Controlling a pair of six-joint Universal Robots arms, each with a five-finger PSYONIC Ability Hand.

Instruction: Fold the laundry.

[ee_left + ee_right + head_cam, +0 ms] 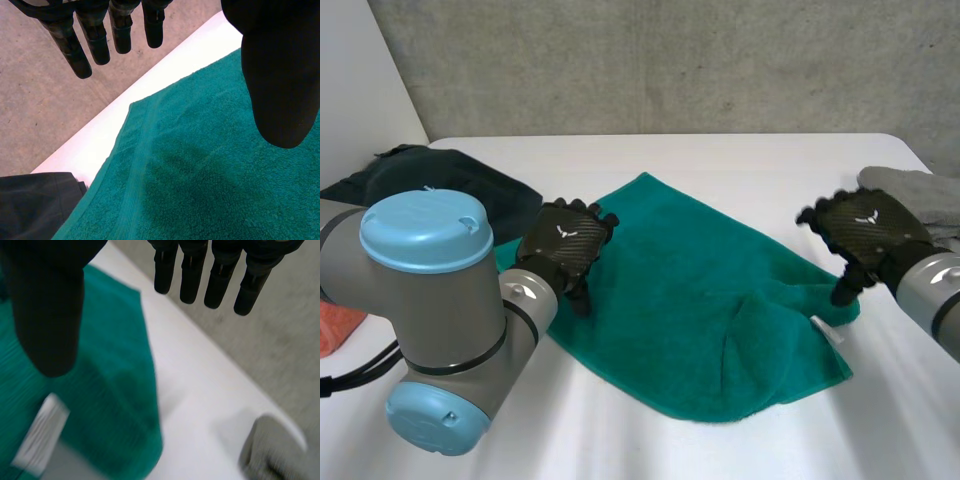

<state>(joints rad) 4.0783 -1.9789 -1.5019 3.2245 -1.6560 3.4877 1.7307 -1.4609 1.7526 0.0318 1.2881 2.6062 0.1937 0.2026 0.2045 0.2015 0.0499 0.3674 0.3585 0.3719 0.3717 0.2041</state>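
A teal towel (pixel 690 300) lies spread on the white table (pixel 740 160), rumpled near its right corner, where a white label (pixel 825 328) sticks out. My left hand (pixel 565 240) hovers over the towel's left edge, fingers straight and holding nothing. In the left wrist view the fingers (pixel 95 40) hang above the towel (pixel 200 170) near its far corner. My right hand (pixel 865 235) is above the towel's right corner, open. The right wrist view has its fingers (pixel 215 275) over the table beside the towel (pixel 115 390) and the label (pixel 37 435).
A dark green cloth (pixel 440 180) lies at the table's left beside the towel, also in the left wrist view (pixel 35 205). A grey cloth (pixel 920 195) sits at the right edge, behind my right hand (pixel 275 450). Something orange (pixel 335 330) shows at the far left.
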